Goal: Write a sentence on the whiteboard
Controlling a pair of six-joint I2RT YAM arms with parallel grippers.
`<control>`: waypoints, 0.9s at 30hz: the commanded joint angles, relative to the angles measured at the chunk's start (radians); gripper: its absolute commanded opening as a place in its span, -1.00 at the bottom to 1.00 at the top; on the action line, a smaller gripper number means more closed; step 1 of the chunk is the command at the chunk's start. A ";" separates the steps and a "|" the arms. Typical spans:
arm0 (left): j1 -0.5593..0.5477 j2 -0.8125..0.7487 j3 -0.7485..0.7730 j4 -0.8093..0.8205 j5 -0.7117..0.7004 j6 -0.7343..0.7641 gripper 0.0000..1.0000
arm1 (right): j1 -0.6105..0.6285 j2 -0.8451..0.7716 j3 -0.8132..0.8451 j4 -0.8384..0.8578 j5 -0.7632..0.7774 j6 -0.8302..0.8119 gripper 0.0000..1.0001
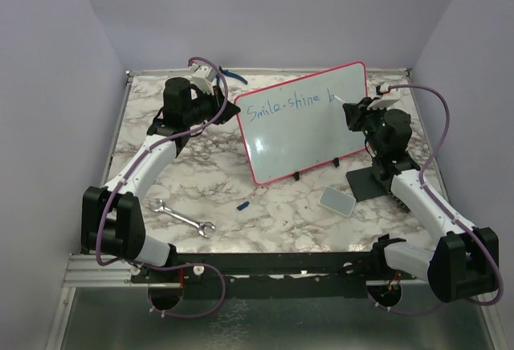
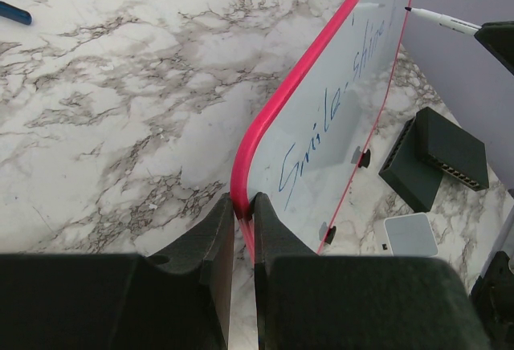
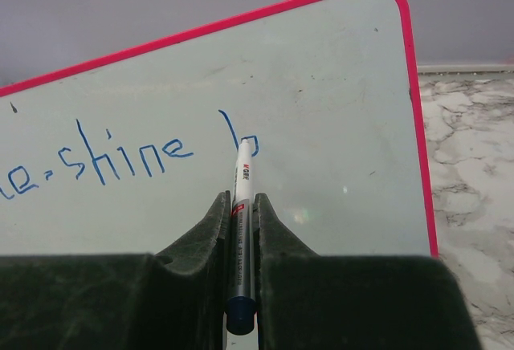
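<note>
The whiteboard (image 1: 309,121) with a red-pink frame stands tilted on small black feet at mid table. Blue handwriting on it, the sentence (image 1: 289,106), reads "Smile-shine b"; it also shows in the right wrist view (image 3: 136,157). My left gripper (image 2: 243,205) is shut on the board's left frame edge (image 2: 241,173). My right gripper (image 3: 242,205) is shut on a white marker (image 3: 242,197), whose tip touches the board at the letter "b" (image 3: 239,135). The marker also shows in the left wrist view (image 2: 442,19).
A steel wrench (image 1: 183,218) and a blue marker cap (image 1: 243,204) lie on the marble table in front. A small grey pad (image 1: 336,201) and a black block (image 1: 371,183) sit under the right arm. A pair of blue-handled pliers (image 2: 14,13) lies far back.
</note>
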State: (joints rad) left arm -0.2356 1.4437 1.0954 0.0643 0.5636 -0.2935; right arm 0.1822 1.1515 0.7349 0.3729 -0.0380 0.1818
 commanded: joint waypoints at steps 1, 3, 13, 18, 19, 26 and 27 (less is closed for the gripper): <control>0.003 -0.032 0.000 -0.003 0.000 0.032 -1.00 | 0.003 0.008 0.034 0.025 0.021 -0.015 -0.99; 0.004 -0.033 0.000 -0.003 -0.001 0.032 -1.00 | 0.003 0.013 0.038 0.026 0.022 -0.016 -0.99; 0.004 -0.034 0.000 -0.003 0.001 0.035 -1.00 | 0.003 0.044 0.049 0.046 0.033 -0.020 -0.99; 0.003 -0.038 -0.002 -0.003 0.002 0.038 -1.00 | 0.002 0.059 0.056 0.049 0.033 -0.025 -0.99; 0.003 -0.038 -0.001 -0.003 0.001 0.038 -1.00 | 0.003 0.061 0.056 0.049 0.033 -0.025 -0.99; 0.005 -0.039 -0.002 -0.003 0.002 0.039 -1.00 | 0.003 0.063 0.052 0.047 0.069 -0.028 -0.99; 0.004 -0.039 -0.002 -0.003 0.002 0.039 -1.00 | 0.003 0.063 0.052 0.047 0.071 -0.027 -0.99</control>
State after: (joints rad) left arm -0.2356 1.4433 1.0954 0.0639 0.5636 -0.2897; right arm 0.1822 1.2045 0.7620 0.4019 -0.0109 0.1707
